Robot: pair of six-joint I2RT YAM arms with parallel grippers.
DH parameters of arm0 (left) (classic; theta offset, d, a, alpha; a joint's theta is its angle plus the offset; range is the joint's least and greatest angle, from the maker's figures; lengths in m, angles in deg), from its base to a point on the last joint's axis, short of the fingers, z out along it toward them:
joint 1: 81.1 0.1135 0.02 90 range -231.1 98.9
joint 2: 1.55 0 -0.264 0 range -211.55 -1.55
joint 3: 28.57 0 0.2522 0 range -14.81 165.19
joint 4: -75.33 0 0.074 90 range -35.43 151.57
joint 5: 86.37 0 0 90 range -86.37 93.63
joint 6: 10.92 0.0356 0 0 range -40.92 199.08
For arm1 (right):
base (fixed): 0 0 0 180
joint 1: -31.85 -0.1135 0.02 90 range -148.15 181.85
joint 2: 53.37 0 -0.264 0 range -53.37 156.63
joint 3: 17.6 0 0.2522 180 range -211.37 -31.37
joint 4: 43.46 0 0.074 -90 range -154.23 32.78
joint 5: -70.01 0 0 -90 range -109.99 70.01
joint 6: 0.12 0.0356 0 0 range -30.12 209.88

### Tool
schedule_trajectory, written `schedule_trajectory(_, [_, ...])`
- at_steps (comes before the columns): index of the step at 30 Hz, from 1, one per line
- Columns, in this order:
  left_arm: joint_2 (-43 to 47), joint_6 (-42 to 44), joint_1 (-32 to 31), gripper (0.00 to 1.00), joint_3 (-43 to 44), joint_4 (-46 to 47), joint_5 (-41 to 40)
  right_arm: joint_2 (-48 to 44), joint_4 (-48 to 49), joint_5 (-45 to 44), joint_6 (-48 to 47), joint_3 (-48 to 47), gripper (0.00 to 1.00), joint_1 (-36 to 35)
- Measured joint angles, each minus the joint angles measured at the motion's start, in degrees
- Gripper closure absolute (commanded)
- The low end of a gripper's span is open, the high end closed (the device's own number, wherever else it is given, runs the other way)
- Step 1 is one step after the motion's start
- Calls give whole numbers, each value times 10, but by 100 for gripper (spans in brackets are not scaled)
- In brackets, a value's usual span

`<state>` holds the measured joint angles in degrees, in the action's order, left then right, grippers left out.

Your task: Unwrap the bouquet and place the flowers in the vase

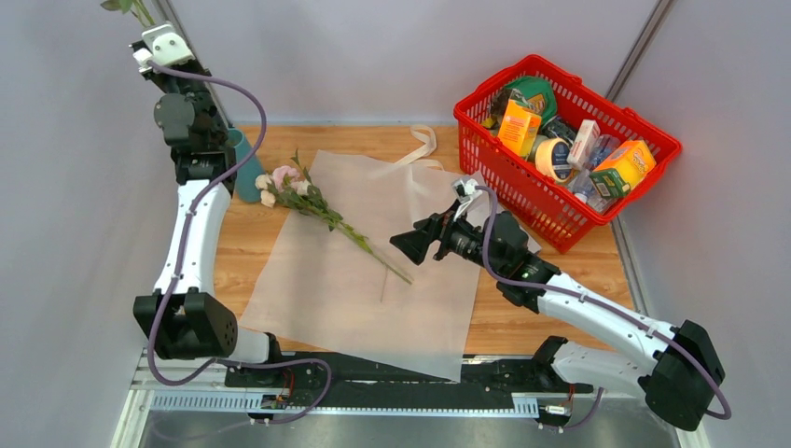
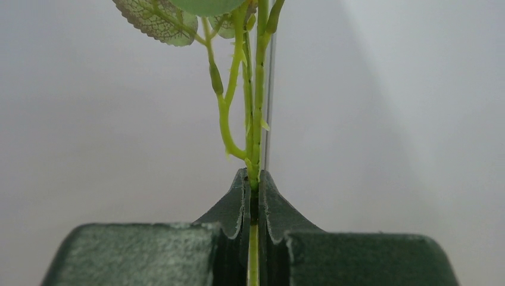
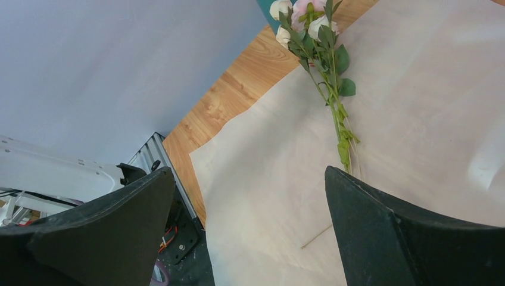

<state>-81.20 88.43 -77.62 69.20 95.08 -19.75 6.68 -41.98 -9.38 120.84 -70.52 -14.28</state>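
The bouquet lies unwrapped: its white paper (image 1: 373, 299) is spread flat on the table. Pink and cream flowers (image 1: 297, 191) rest on the sheet's upper left, their stems pointing toward the middle. My left gripper (image 1: 142, 30) is raised high at the far left and shut on one green flower stem (image 2: 255, 107), whose leaves rise above the closed jaws (image 2: 254, 179). Below it, the teal vase (image 1: 248, 175) is partly hidden behind the left arm. My right gripper (image 1: 410, 245) hovers open over the paper, just right of the stem ends (image 3: 344, 149), with nothing between its fingers (image 3: 249, 179).
A red basket (image 1: 522, 198) full of groceries stands at the back right. A cream ribbon (image 1: 424, 145) lies past the paper's far edge. Grey walls close in on both sides, with the metal rail along the near edge.
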Motion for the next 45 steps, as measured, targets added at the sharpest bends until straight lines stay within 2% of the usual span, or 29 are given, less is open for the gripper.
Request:
schedule_trajectory(16, [-109, -10, 12, 100, -107, 41, 42, -1, 0, 0, -15, 0, 0, 0])
schedule_trajectory(17, [-113, -13, 12, 98, -114, 42, 40, -1, 0, 0, -15, 0, 0, 0])
schedule_trajectory(19, [-119, -22, 12, 89, -124, 41, 37, 0, 0, 0, -16, 0, 0, 0])
schedule_trajectory(22, [-118, -45, 13, 60, -136, 23, 33, 3, 0, 0, -17, 0, 0, 0])
schedule_trajectory(24, [-115, -65, 14, 47, -145, 5, 31, 7, -3, 0, -17, -1, 0, 0])
schedule_trajectory(25, [-113, -74, 14, 45, -151, -6, 30, 9, -5, 0, -17, -2, 0, 0])
schedule_trajectory(29, [-98, -106, 14, 39, -167, -59, 24, 14, -19, 0, -17, -9, 0, 0])
schedule_trajectory(34, [-60, -138, 14, 37, -170, -137, 25, 14, -26, -6, -16, -10, 0, 0])
schedule_trajectory(41, [57, -222, 14, 36, -170, -288, 47, 46, -40, -47, -17, -26, 0, 0])
schedule_trajectory(45, [146, -279, 15, 36, -195, -374, 113, 90, -56, -63, -27, -45, 2, 0])
